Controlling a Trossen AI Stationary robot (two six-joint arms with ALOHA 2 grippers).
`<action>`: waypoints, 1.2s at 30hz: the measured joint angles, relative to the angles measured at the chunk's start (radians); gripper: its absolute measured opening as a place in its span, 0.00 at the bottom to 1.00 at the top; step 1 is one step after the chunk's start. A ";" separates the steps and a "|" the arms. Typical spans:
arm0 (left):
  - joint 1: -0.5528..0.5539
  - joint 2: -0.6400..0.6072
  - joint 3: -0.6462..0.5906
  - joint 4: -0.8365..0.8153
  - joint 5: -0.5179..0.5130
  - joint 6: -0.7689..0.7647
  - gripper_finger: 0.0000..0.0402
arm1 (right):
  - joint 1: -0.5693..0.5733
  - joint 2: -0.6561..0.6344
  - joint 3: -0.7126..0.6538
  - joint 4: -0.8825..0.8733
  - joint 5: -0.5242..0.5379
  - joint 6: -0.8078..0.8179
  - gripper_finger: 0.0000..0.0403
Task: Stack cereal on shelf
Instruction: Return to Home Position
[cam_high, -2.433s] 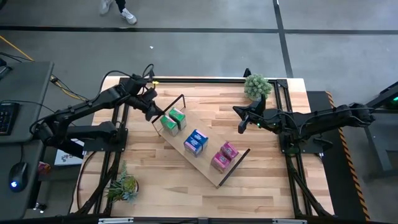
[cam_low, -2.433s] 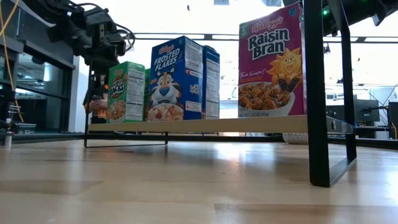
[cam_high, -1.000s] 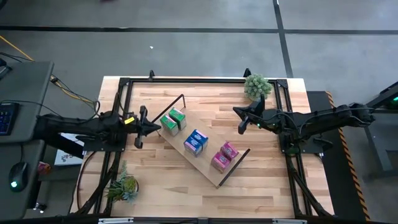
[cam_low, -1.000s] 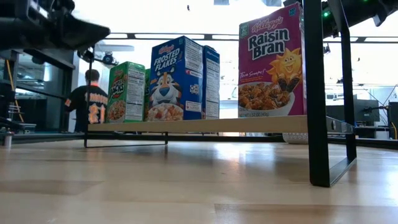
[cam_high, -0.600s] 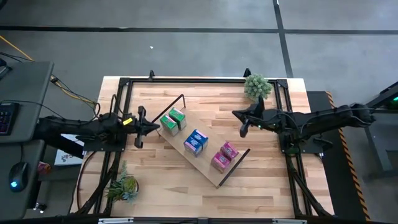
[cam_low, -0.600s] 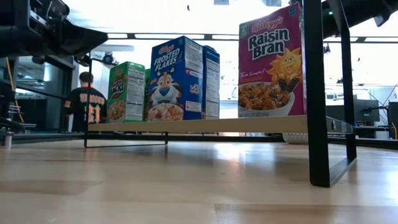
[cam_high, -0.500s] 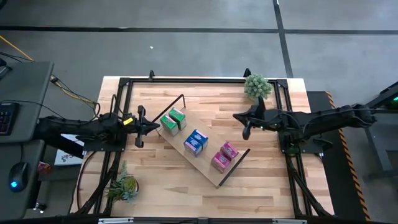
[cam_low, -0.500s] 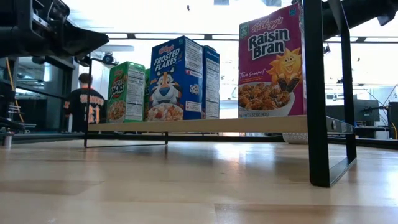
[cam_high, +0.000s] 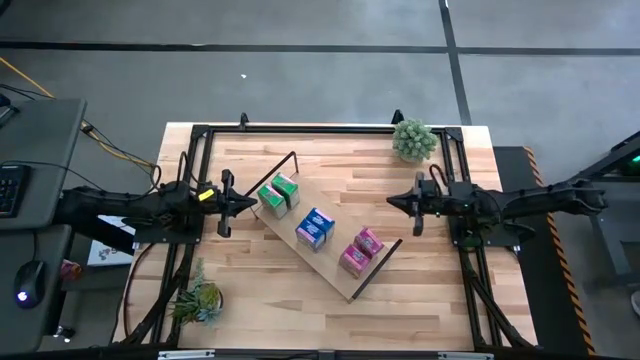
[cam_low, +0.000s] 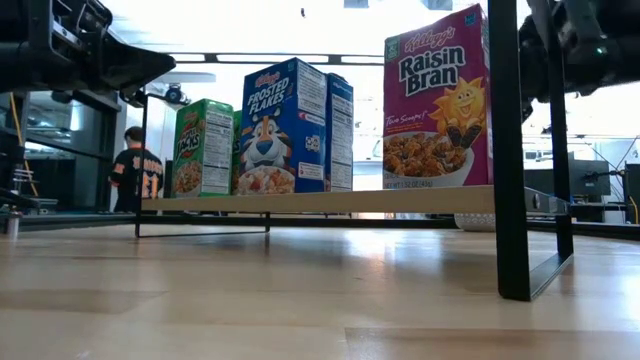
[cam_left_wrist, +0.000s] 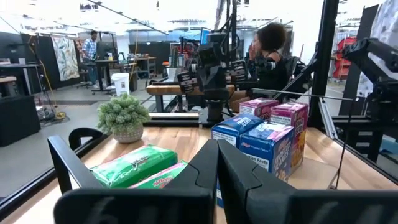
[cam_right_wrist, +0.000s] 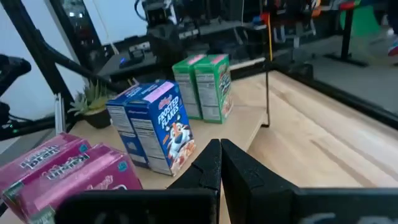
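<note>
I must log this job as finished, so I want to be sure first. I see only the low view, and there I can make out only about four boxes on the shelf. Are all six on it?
Observer: Yes. From above, the shelf carries three pairs: green boxes, blue boxes and pink boxes.
Operator: Does any claw touch them?
Observer: No. The left claw is shut, off the shelf's green end and apart from it.
Operator: And the right one?
Observer: The right claw is shut too, holding nothing, over the table to the right of the shelf.
</note>
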 joint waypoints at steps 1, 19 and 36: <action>0.000 0.000 0.000 0.000 0.000 0.000 0.00 | -0.006 -0.028 -0.018 0.005 -0.004 -0.003 0.00; 0.000 0.000 0.000 0.000 0.000 0.000 0.00 | -0.019 -0.385 -0.154 -0.264 -0.029 -0.159 0.00; 0.000 0.000 0.001 0.000 0.000 0.000 0.00 | -0.035 -0.383 -0.154 -0.258 0.002 -0.225 0.00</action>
